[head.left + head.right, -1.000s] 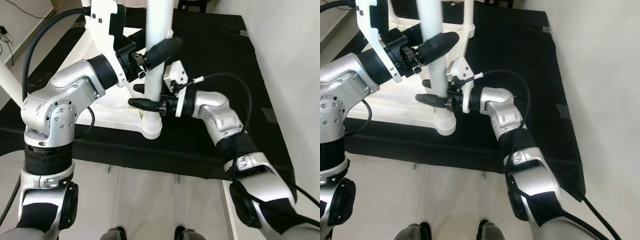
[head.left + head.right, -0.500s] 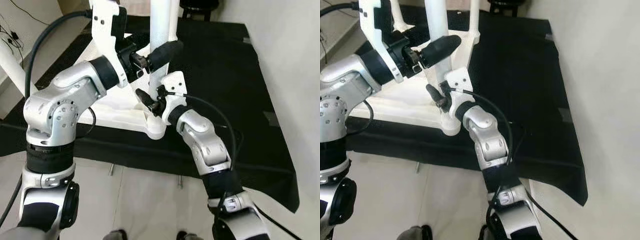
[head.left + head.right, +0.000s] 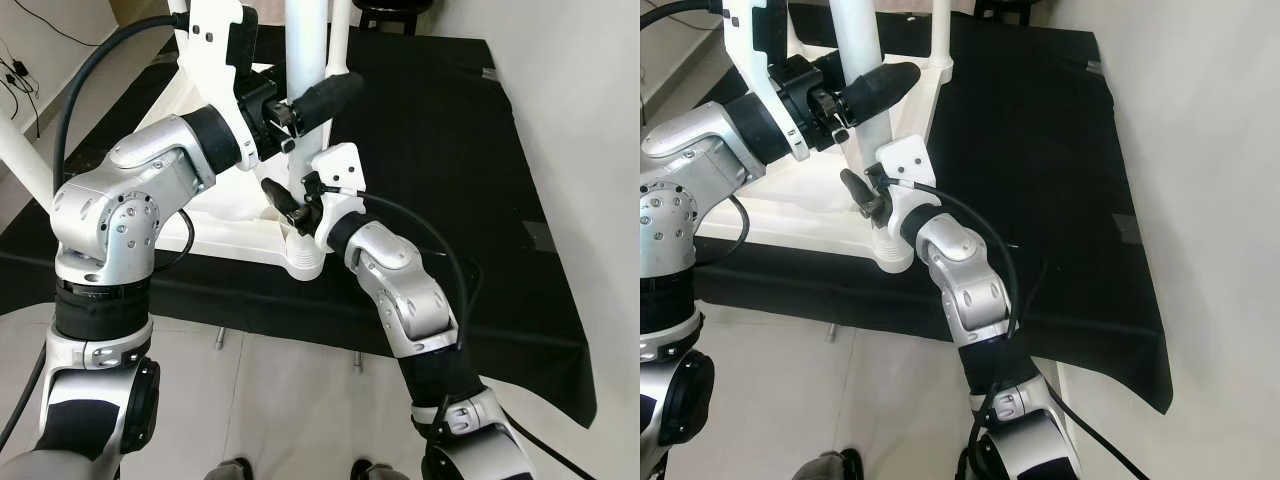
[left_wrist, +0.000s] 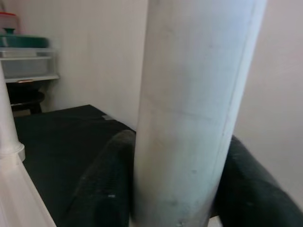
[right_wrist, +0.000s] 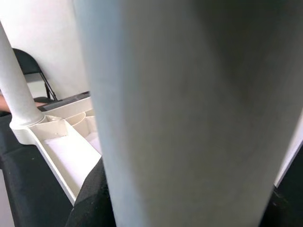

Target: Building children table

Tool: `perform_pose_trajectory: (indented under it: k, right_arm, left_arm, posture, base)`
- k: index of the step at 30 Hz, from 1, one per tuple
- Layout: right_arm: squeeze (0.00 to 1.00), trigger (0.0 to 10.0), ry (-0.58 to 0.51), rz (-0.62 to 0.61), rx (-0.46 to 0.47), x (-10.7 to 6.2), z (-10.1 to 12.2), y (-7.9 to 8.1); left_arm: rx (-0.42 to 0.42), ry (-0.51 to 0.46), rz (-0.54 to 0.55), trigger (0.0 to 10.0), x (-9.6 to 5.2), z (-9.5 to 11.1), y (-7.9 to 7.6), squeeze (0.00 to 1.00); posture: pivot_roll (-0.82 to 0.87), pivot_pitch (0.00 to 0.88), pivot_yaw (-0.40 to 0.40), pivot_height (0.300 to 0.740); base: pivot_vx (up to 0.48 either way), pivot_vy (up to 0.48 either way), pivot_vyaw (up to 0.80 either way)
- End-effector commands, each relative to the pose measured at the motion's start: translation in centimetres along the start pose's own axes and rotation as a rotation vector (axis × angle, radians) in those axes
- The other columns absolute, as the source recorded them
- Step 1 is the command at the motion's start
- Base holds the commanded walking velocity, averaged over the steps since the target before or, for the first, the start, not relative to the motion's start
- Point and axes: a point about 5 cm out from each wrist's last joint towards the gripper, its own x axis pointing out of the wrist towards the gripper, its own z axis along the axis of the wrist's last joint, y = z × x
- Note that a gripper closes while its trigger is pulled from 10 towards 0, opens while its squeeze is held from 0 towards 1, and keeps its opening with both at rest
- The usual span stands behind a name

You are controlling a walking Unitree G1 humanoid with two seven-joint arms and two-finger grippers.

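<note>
Holding the white table leg upright in the corner socket of the upturned tabletop, which lies on a black cloth on a table. Left gripper fingers clenched around the leg mid-height; right gripper fingers clamped on it lower, just above the socket. The leg looks stiff, light, smooth plastic, probably slippery; best gripped low near the socket. Four legs countable: this one, one behind, one at back left, one at far left. One tabletop, two grippers.
</note>
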Motion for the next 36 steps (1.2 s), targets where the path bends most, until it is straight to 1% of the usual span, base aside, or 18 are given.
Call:
perform_pose_trajectory:
  k: [1,5,6,8,9,10,11,13,15,17,18,22,23,30,31,32,33,36]
  right_arm:
    - [0.00,0.0,0.212,-0.020,0.065,-0.7,-4.0,0.1]
    - [0.00,0.0,0.206,-0.005,0.063,-0.6,-3.7,0.2]
    - [0.00,10.0,0.201,0.002,0.056,-0.5,-3.5,0.1]
    - [0.00,10.0,0.193,0.024,0.059,-0.4,-3.3,0.1]
    - [0.05,10.0,0.178,0.078,0.065,-0.2,-3.0,0.3]
    - [1.00,10.0,0.124,0.247,0.094,0.0,-1.9,0.9]
    - [1.00,10.0,0.124,0.247,0.094,0.0,-1.9,0.9]
    - [1.00,10.0,0.056,0.418,0.094,0.0,-0.6,1.0]
    - [1.00,10.0,0.034,0.466,0.080,0.0,-0.1,0.8]
    - [1.00,10.0,-0.016,0.599,0.036,-0.1,0.9,0.0]
    - [0.08,10.0,-0.028,0.647,0.020,-0.2,1.2,-0.3]
    - [0.08,10.0,-0.032,0.709,-0.009,-0.1,1.4,-0.8]
    - [0.00,10.0,-0.033,0.736,-0.018,0.2,1.5,-1.0]
    - [0.00,10.0,-0.049,0.836,-0.012,1.0,2.0,-1.4]
    - [0.00,6.4,-0.051,0.868,-0.015,1.1,2.0,-1.1]
    - [0.00,0.5,-0.056,0.902,-0.015,1.2,2.0,-0.9]
    - [0.00,0.0,-0.060,0.933,-0.018,1.2,2.0,-0.7]
    - [0.00,0.0,-0.065,0.965,-0.026,1.2,2.0,-0.5]
  left_arm:
    - [0.010,-0.002,-0.016,0.0,0.1,0.1,-0.2,0.00]
    - [0.011,0.000,-0.019,0.0,0.1,0.0,-0.3,0.00]
    - [0.012,0.000,-0.019,0.0,0.1,0.0,-0.3,0.00]
    - [0.012,0.000,-0.020,0.0,0.1,0.0,-0.3,0.00]
    - [0.013,0.000,-0.020,0.0,0.1,0.1,-0.3,0.00]
    - [0.013,0.000,-0.019,0.0,0.1,0.1,-0.3,0.00]
    - [0.013,0.000,-0.019,0.0,0.1,0.1,-0.3,0.00]
    - [0.014,0.000,-0.019,0.0,0.0,0.1,-0.3,0.00]
    - [0.014,0.000,-0.019,0.0,0.0,0.1,-0.3,0.00]
    - [0.013,0.000,-0.021,0.0,0.0,0.1,-0.3,0.00]
    - [0.013,0.000,-0.022,0.0,0.0,0.1,-0.3,0.00]
    - [0.012,0.002,-0.023,0.0,0.0,0.1,-0.4,0.00]
    - [0.012,0.003,-0.025,0.0,0.0,0.1,-0.4,0.00]
    - [0.010,0.005,-0.030,0.0,0.0,0.1,-0.6,0.00]
    - [0.010,0.007,-0.030,0.0,0.0,0.1,-0.6,0.00]
    - [0.011,0.008,-0.031,0.0,-0.1,0.2,-0.6,0.00]
    - [0.010,0.009,-0.031,0.0,-0.1,0.2,-0.6,0.00]
    - [0.011,0.010,-0.031,0.0,-0.1,0.2,-0.6,0.00]
  posture:
    - [-0.03,0.177,-0.029,0.740]
    - [-0.03,0.175,-0.031,0.740]
    - [-0.02,0.176,-0.032,0.740]
    - [-0.02,0.176,-0.032,0.740]
    - [-0.02,0.178,-0.032,0.740]
    - [-0.02,0.178,-0.033,0.740]
    - [-0.02,0.178,-0.033,0.740]
    - [-0.02,0.180,-0.032,0.740]
    - [-0.02,0.180,-0.032,0.740]
    - [-0.01,0.183,-0.026,0.740]
    - [-0.01,0.183,-0.026,0.740]
    - [-0.01,0.183,-0.026,0.740]
    - [-0.01,0.187,-0.024,0.740]
    - [0.01,0.193,-0.020,0.740]
    - [0.01,0.198,-0.017,0.740]
    - [0.02,0.200,-0.017,0.740]
    - [0.02,0.201,-0.016,0.740]
    - [0.02,0.201,-0.016,0.740]
  base:
    - [0.000,0.000,0.00]
    - [0.000,0.000,0.00]
    - [0.000,0.000,0.00]
    - [0.000,0.000,0.00]
    - [0.000,0.000,0.00]
    - [0.000,0.000,0.00]
    - [0.000,0.000,0.00]
    - [0.000,0.000,0.00]
    - [0.000,0.000,0.00]
    - [0.000,0.000,0.00]
    - [0.000,0.000,0.00]
    - [0.000,0.000,0.00]
    - [0.000,0.000,0.00]
    - [0.000,0.000,0.00]
    - [0.000,0.000,0.00]
    - [0.000,0.000,0.00]
    - [0.000,0.000,0.00]
    - [0.000,0.000,0.00]
